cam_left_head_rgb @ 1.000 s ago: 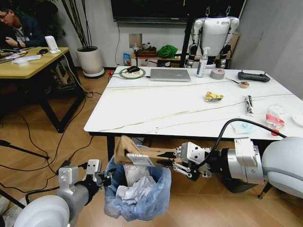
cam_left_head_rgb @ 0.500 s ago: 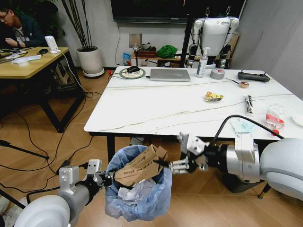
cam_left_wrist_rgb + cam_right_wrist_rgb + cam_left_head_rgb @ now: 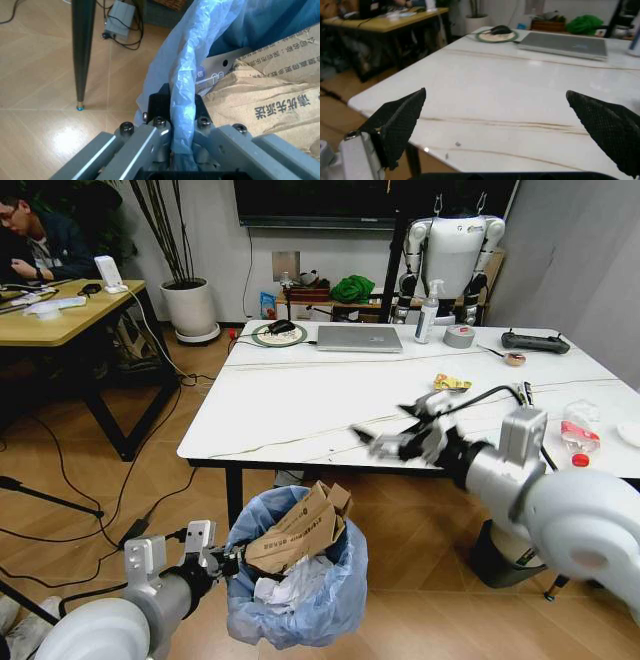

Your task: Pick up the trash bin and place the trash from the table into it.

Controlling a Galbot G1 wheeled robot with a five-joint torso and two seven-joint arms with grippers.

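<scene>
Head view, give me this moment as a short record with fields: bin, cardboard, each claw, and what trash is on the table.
trash bin: in front of the table's near edge, blue bag liner, rim clamped by the left claw
cardboard piece: lying in the bin, sticking up above the rim
left claw: shut on the bin's bag rim
right claw: open, empty, above the table near its front edge
trash on table: yellow wrapper, crushed bottle near the right edge
</scene>
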